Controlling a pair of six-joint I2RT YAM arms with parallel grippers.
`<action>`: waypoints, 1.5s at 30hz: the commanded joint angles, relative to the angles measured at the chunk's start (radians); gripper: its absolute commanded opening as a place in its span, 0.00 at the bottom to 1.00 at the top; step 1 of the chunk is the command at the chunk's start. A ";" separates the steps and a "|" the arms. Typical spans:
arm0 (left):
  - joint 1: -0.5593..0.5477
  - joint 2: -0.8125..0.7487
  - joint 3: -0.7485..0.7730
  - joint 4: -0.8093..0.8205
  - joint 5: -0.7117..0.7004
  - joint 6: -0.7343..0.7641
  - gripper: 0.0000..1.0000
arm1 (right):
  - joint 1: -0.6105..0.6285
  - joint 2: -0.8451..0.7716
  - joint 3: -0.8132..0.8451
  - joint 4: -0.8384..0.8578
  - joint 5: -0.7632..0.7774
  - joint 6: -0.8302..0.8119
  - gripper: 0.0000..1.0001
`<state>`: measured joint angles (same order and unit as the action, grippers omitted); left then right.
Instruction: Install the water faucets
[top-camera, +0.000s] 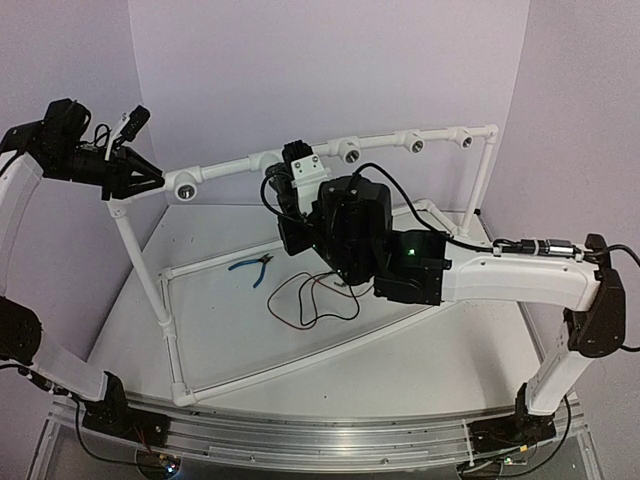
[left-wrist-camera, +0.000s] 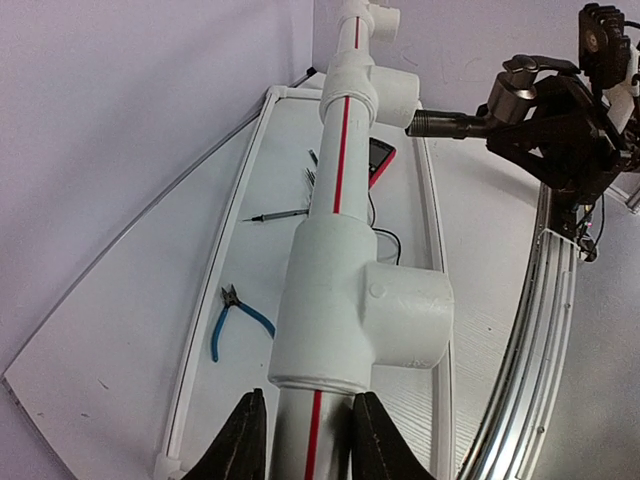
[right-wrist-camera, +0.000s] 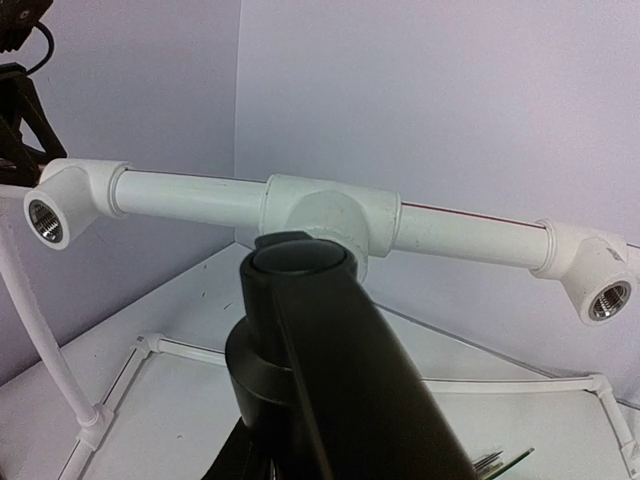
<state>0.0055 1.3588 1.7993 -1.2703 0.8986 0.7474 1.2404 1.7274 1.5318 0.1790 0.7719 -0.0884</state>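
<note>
A dark metal water faucet (right-wrist-camera: 330, 380) fills the right wrist view, with my right gripper (right-wrist-camera: 268, 470) shut on its lower part. Its end sits in front of the middle white tee socket (right-wrist-camera: 330, 215). From the left wrist view, the faucet's threaded tip (left-wrist-camera: 440, 124) is off at the lower edge of that socket's mouth, not lined up with it. My left gripper (left-wrist-camera: 310, 440) holds the red-striped white pipe (left-wrist-camera: 318, 420) just below the nearest tee (left-wrist-camera: 360, 310), one finger against each side. Seen from above, the left gripper (top-camera: 150, 180) is at the rail's left end and the right gripper (top-camera: 283, 195) mid-rail.
Open threaded sockets (right-wrist-camera: 45, 218) (right-wrist-camera: 608, 300) sit either side of the middle tee, with more along the rail (top-camera: 350, 151). Blue-handled pliers (top-camera: 252, 268), red and black wires (top-camera: 310, 300), a red meter (left-wrist-camera: 380, 160) and a thin probe (left-wrist-camera: 275, 215) lie inside the white floor frame (top-camera: 165, 320).
</note>
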 joint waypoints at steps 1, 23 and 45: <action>-0.002 -0.006 -0.047 -0.142 -0.048 0.015 0.08 | 0.031 -0.074 0.041 0.053 0.053 -0.037 0.00; -0.083 0.019 -0.019 -0.159 -0.229 0.171 0.31 | 0.002 0.020 0.128 0.042 0.081 -0.133 0.00; -0.085 0.029 -0.019 -0.155 -0.205 0.161 0.30 | -0.001 0.034 0.100 0.021 0.032 -0.062 0.00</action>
<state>-0.0742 1.3476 1.8061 -1.2648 0.7117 0.9253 1.2442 1.7577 1.6077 0.1562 0.8334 -0.1771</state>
